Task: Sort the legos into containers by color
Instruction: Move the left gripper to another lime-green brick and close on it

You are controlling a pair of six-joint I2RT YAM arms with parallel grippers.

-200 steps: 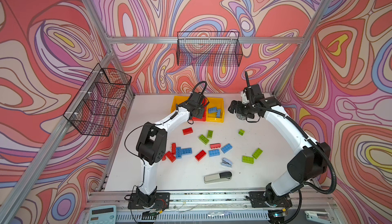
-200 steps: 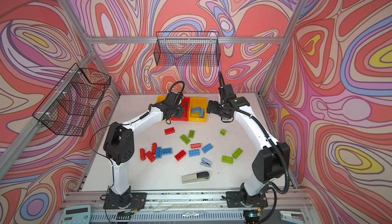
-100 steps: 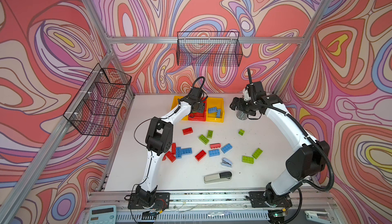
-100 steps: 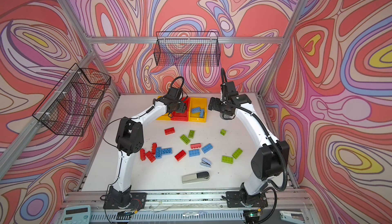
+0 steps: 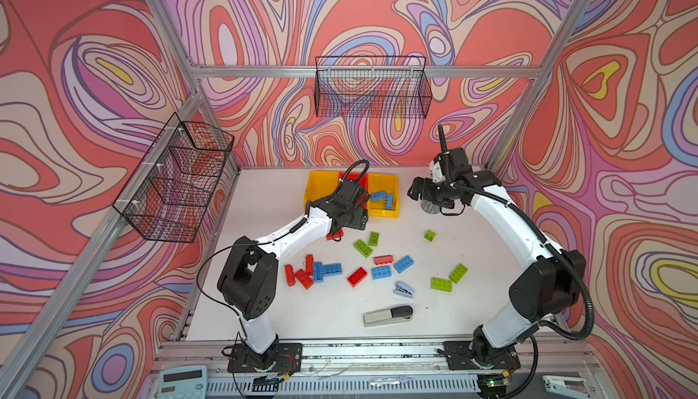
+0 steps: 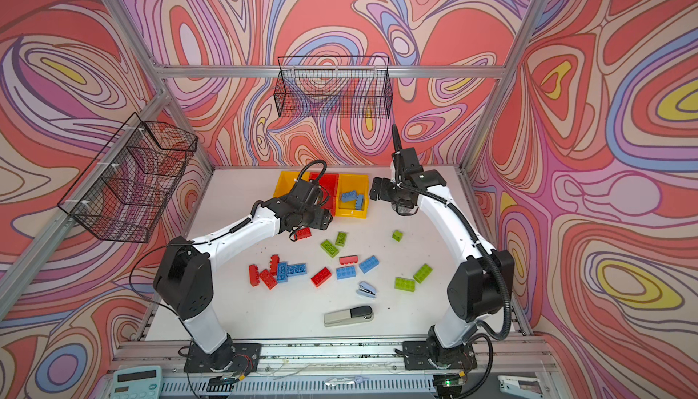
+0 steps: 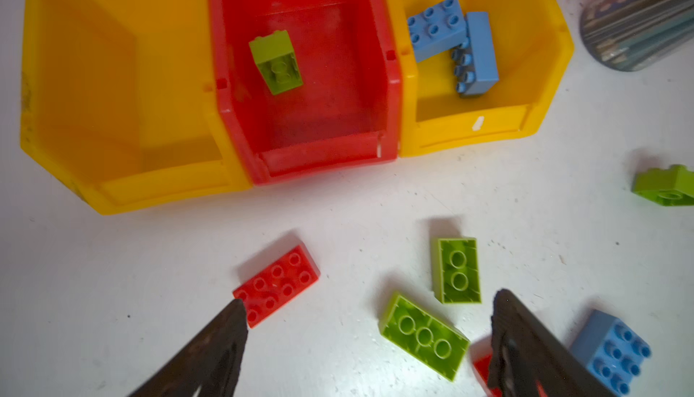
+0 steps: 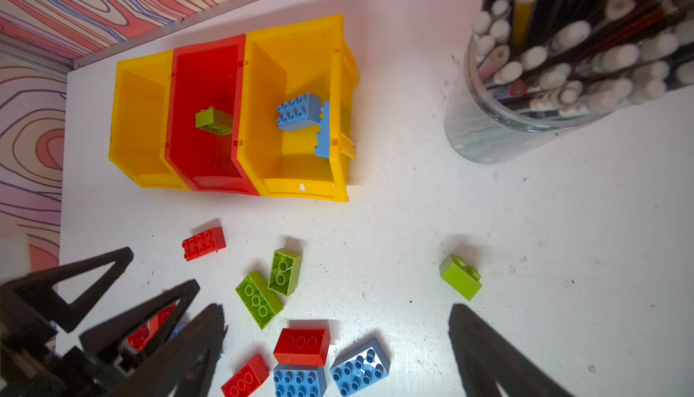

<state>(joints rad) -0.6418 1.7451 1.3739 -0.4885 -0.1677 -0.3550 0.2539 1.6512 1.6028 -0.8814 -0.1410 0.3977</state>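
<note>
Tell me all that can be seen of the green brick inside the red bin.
The green brick is small, lime, glossy plastic. It lies tipped on its side on the floor of the red bin, hollow underside with two round tubes facing the bin's front, studs toward its back. It touches no other brick.

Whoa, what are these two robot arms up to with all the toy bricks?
They are sorting bricks by color into three joined bins. Two blue bricks lie in the yellow bin nearest the pencil cup, one green brick in the red bin; the other yellow bin is empty. Most bricks lie loose on the table. The left gripper hangs open over a red brick; the right gripper is open too, holding nothing.
</note>
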